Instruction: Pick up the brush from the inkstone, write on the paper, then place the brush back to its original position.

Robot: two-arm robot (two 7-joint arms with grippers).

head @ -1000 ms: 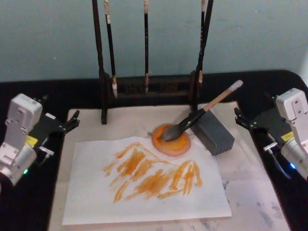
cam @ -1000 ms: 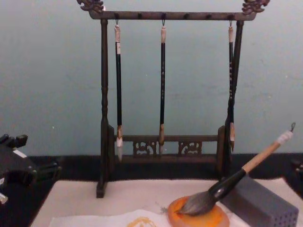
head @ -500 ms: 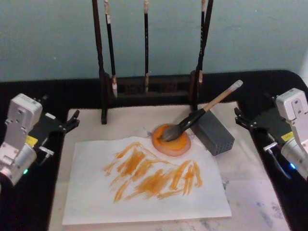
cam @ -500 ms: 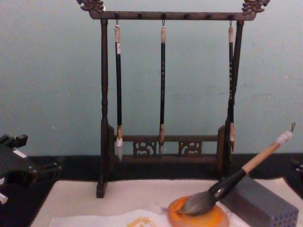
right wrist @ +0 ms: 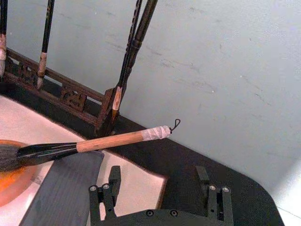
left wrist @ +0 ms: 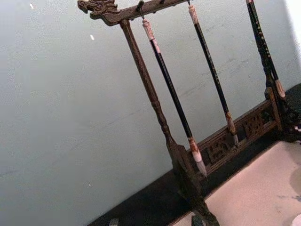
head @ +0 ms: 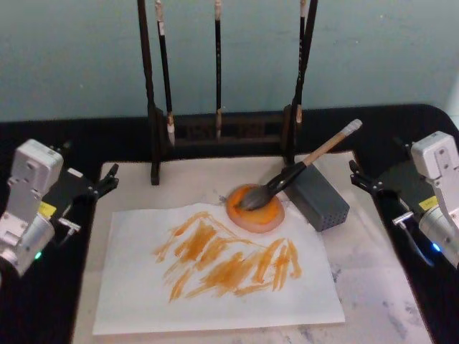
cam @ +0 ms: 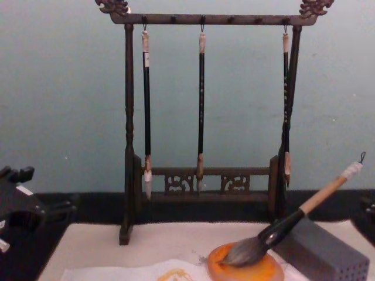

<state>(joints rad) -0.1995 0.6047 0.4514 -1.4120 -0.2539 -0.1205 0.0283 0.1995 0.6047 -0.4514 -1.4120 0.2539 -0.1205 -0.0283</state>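
Note:
The brush (head: 305,163) lies with its grey bristles on the round orange inkstone (head: 267,217). Its tan handle leans up over the grey block (head: 323,202), also seen as brush (right wrist: 113,139) and brush (cam: 278,227). The white paper (head: 136,287) lies in front of the inkstone and carries orange strokes. My left gripper (head: 110,179) stands open at the mat's far left corner, away from the paper. My right gripper (head: 356,177) stands open to the right of the grey block; the right wrist view shows this gripper (right wrist: 157,172) empty, its fingers wide apart below the brush's white-wrapped end.
A dark wooden brush stand (head: 215,129) with three thin hanging brushes (cam: 201,105) stands behind the inkstone. A beige mat (head: 376,287) lies under everything on a black table. A teal wall closes the back.

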